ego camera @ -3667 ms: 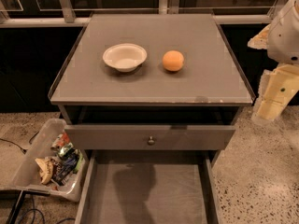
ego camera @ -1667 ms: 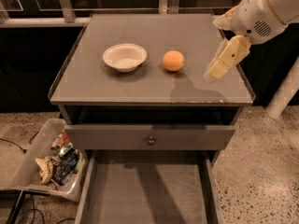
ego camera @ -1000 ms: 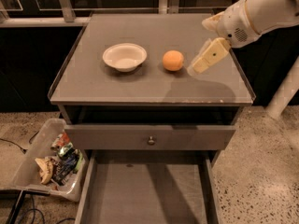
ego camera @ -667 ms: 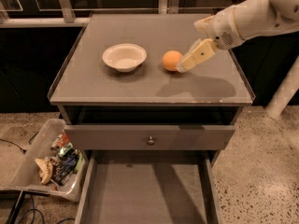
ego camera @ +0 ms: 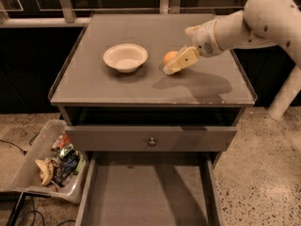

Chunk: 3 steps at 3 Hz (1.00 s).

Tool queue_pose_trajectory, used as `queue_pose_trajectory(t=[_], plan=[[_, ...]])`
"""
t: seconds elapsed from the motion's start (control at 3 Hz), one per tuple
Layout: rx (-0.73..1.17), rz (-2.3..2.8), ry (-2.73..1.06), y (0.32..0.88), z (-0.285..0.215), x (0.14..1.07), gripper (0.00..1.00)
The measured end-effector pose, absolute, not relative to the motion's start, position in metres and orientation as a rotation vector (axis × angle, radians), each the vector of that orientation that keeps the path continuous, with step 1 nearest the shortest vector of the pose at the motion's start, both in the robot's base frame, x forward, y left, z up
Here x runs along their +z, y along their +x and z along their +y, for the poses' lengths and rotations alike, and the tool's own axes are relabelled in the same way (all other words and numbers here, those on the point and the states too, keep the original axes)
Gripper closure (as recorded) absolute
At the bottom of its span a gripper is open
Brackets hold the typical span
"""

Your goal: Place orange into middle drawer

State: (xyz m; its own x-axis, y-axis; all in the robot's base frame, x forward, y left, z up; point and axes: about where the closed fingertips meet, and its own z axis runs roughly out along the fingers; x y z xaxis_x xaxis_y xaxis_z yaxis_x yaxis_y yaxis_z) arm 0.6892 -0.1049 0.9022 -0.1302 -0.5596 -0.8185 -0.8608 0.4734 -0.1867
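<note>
**ENTRY: ORANGE ON DESK TOP, PICKUP PENDING. HAZARDS LISTED**

**Item.** Orange (ego camera: pixel 169 57). Round, smooth, free to roll. Resting on the desk top (ego camera: pixel 202 86), near the middle and slightly toward the right edge. Just beside the white bowl (ego camera: pixel 125 57), apart from it.

**Tool.** Gripper (ego camera: pixel 173 66). Low over the desk top, reaching in from the right edge on the arm (ego camera: pixel 244 25), against the orange's right and front side. Partly covering the fruit from this view. Actual contact not determinable. Open or closed: open.

**Destination.** Middle drawer (ego camera: pixel 146 192). Pulled out below the front edge, under a closed drawer front (ego camera: pixel 117 139) with a knob (ego camera: pixel 151 139). Flat floor, low side walls.

**Hazards, as judged:**
- Nudge instead of capture. Cause: approach from one side only. Likely result: a roll leftward into the white bowl, or on toward the left edge.
- Shallow or off-centre hold. Cause: closing on a curved, smooth surface away from its widest part. Likely result: a squirt-out during lift, then a roll toward the front edge and off.
- Clipped descent. Cause: lowering too close to the front edge or the closed drawer front.
- High release. Cause: letting go well above the drawer floor. Likely result: a bounce over a low side wall, possibly toward the bin (ego camera: pixel 28 173) on the floor beyond the front left corner.
</note>
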Motion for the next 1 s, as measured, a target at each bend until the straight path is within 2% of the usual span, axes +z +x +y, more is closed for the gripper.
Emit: queue_pose_trajectory(t=[0.67, 1.0], plan=[[0.306, 1.852, -1.154, 0.728, -0.109, 0.867, 0.0], [0.303, 1.851, -1.153, 0.729, -0.109, 0.867, 0.17]])
